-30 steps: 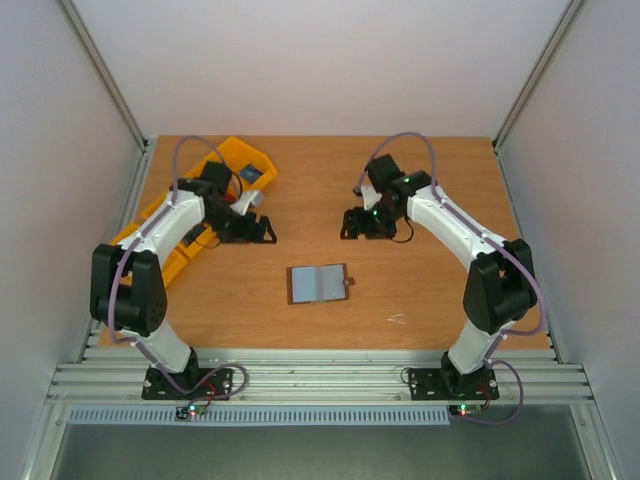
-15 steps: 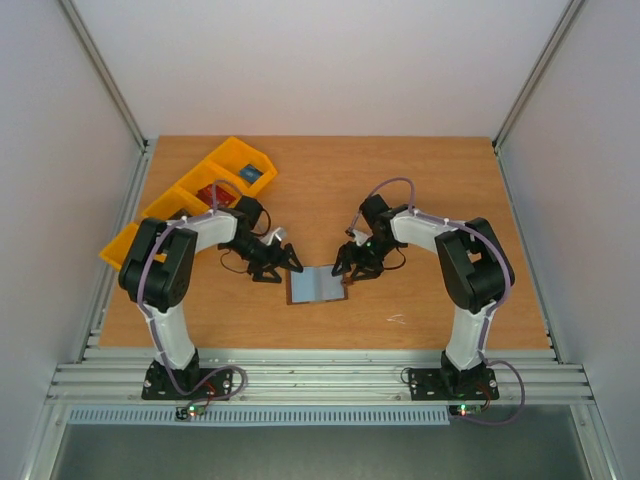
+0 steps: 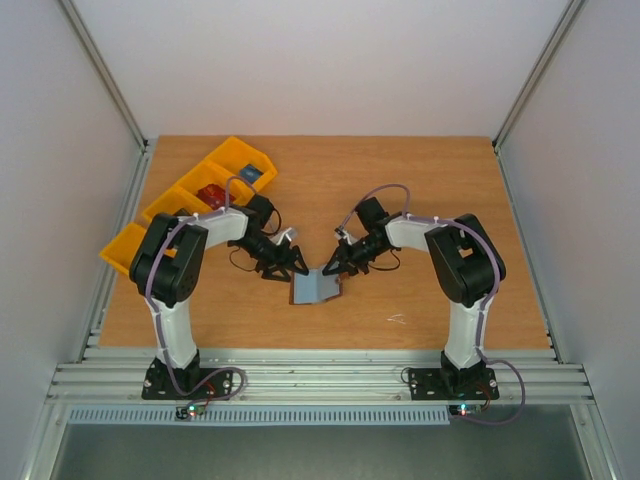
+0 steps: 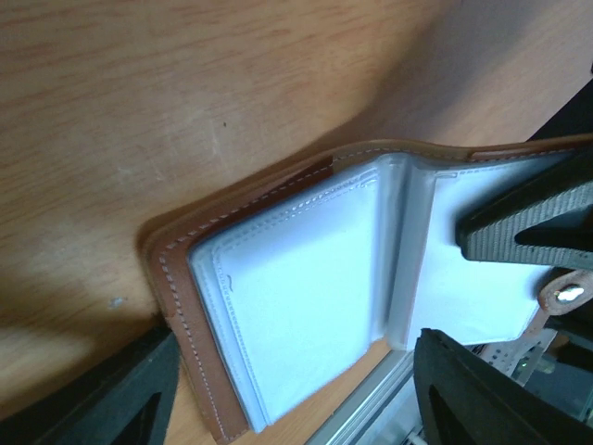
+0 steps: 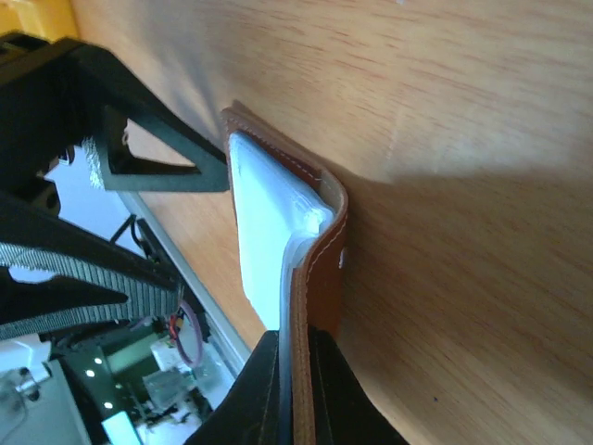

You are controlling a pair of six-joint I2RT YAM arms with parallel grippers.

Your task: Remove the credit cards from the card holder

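Observation:
The card holder lies open on the wood table, brown outside, pale grey-blue lining facing up. My right gripper is shut on the holder's right flap and holds it raised off the table, fingers pinching the brown edge. My left gripper is open, its fingers straddling the holder's left half without squeezing it. No card shows in the pockets. A red flat thing lies in a yellow bin compartment.
A row of yellow bins runs diagonally at the back left; one compartment holds a blue item. A small pale scrap lies front right of the holder. The aluminium rail borders the table's near edge.
Both arms swung in from the back to the card holder. The right gripper closed on the right flap and tilted it up; the left gripper came to the left half, narrowing slightly.

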